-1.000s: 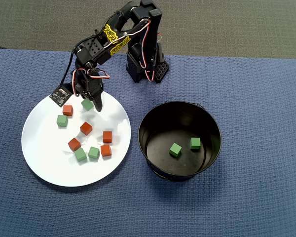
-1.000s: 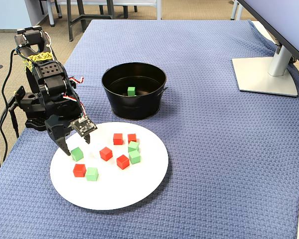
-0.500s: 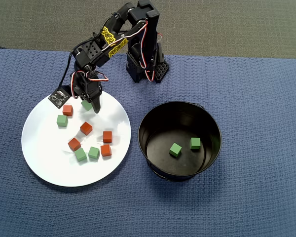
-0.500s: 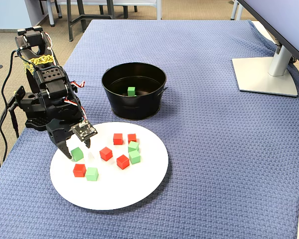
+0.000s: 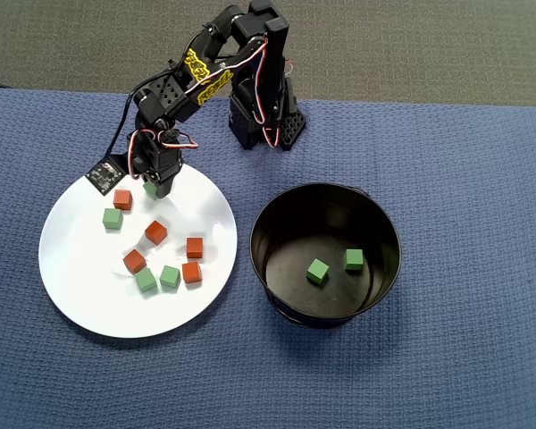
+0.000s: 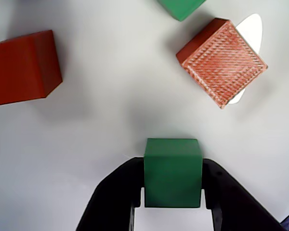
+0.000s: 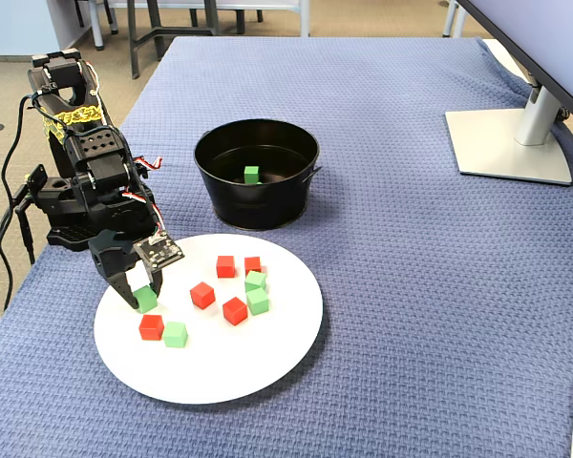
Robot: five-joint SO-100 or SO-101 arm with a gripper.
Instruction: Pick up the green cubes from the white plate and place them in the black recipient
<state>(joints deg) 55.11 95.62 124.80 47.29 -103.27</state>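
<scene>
Overhead view. Jaws no longer spread astride the green cube (image 5: 150,188) as a second ago; now drawn in and clamped on it, at the far rim of the white plate (image 5: 80,304). Grasp apparently made; lift and carry to the black recipient (image 5: 386,222), well off to the right of the jaws, judged next. Counted here:
- Four green cubes at the plate: the one in the jaws, one just below-left of them (image 5: 113,218), and a pair further below (image 5: 146,281) (image 5: 170,276).
- Two more green already inside the recipient (image 5: 317,271) (image 5: 354,259), six in all.
- Five red-orange cubes: one right beside the jaws on the left (image 5: 122,198), four below them (image 5: 155,232) (image 5: 195,248) (image 5: 135,261) (image 5: 191,272).

Wrist view. Pressed flat against both sides of the green cube (image 6: 173,179), no gap on either flank. Cannot tell whether already off the plate (image 6: 111,110). Ahead of the jaws:
- Two red-orange cubes, one left (image 6: 24,66), one right (image 6: 221,61).
- The corner of one further green cube (image 6: 180,7) at the top edge.

Fixed view. Closed on the same green cube (image 7: 145,299) at the plate's left edge, against the earlier open straddle.
- Just in front of the jaws, one red-orange (image 7: 152,326) and one green (image 7: 176,334).
- To their right, two green (image 7: 256,281) (image 7: 259,301) among four red-orange (image 7: 226,266) (image 7: 253,264) (image 7: 202,295) (image 7: 235,310).
- Beyond, on the blue-clothed desk (image 7: 411,286), only one green cube (image 7: 252,175) visible inside the recipient, the second hidden behind its wall.
</scene>
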